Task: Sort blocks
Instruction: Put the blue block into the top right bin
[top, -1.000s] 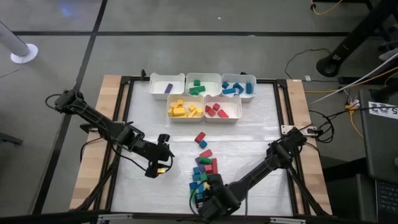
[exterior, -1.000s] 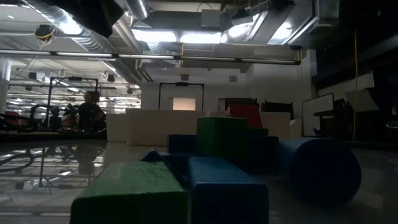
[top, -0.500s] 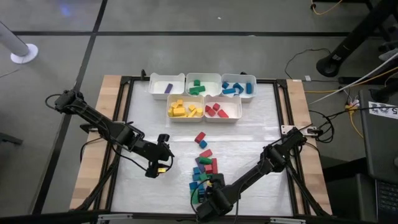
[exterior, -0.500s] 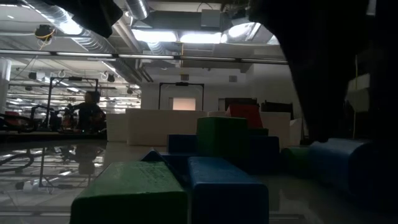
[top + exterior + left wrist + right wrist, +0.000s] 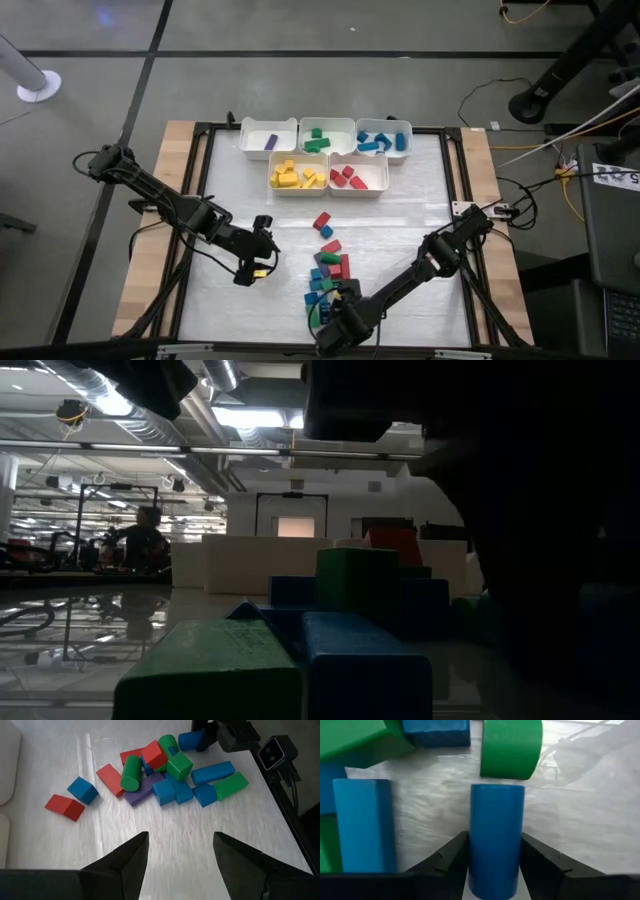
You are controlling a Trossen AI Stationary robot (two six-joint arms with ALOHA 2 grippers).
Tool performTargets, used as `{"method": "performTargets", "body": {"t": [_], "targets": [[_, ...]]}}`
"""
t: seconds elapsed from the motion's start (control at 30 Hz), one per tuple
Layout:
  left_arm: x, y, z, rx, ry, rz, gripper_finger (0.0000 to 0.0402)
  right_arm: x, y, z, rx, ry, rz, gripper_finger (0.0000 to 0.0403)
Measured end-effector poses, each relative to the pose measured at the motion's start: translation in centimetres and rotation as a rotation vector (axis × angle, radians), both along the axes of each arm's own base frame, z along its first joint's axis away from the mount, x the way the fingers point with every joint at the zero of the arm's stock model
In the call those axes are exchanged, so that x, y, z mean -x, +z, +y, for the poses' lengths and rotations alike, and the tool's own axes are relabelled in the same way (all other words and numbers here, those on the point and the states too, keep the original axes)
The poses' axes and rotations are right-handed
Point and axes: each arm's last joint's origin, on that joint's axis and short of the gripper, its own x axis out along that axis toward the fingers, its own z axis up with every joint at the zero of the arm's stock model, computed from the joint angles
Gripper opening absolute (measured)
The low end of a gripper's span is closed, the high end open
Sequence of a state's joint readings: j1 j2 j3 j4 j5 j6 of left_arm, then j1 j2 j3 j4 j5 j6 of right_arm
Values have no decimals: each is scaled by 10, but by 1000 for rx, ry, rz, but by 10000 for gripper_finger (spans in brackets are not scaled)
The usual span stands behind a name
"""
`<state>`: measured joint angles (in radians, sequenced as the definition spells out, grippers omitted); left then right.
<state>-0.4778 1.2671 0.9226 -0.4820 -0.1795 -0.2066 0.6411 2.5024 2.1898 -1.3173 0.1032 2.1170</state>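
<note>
While the left pincer [image 5: 258, 262] is held released above the surface [image 5: 400, 230], a blue cylinder block [image 5: 496, 837] at the pile's near edge is clasped between the right pincer's [image 5: 492, 857] fingers.

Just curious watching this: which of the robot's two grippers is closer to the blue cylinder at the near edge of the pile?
The right gripper: its fingers sit on either side of the blue cylinder. The left gripper hangs open, off to the side of the pile.
</note>
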Motion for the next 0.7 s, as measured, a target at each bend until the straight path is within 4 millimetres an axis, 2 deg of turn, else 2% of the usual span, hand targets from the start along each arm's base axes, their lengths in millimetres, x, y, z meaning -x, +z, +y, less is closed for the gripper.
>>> {"method": "performTargets", "body": {"t": [0.17,0.27,0.43,0.53,0.7], "targets": [[0,0,0,-4,-4,-1,210,0,3,-1,10,7,-5,130],[0,0,0,-3,-3,-1,210,0,13,-3,44,29,-10,129],[0,0,0,-2,-3,-3,210,4,63,-21,104,67,3,129],[-1,1,0,-1,-6,-10,210,-1,89,-37,141,156,-72,129],[-4,4,0,1,-9,-54,210,-10,137,-88,250,267,-166,136]]}}
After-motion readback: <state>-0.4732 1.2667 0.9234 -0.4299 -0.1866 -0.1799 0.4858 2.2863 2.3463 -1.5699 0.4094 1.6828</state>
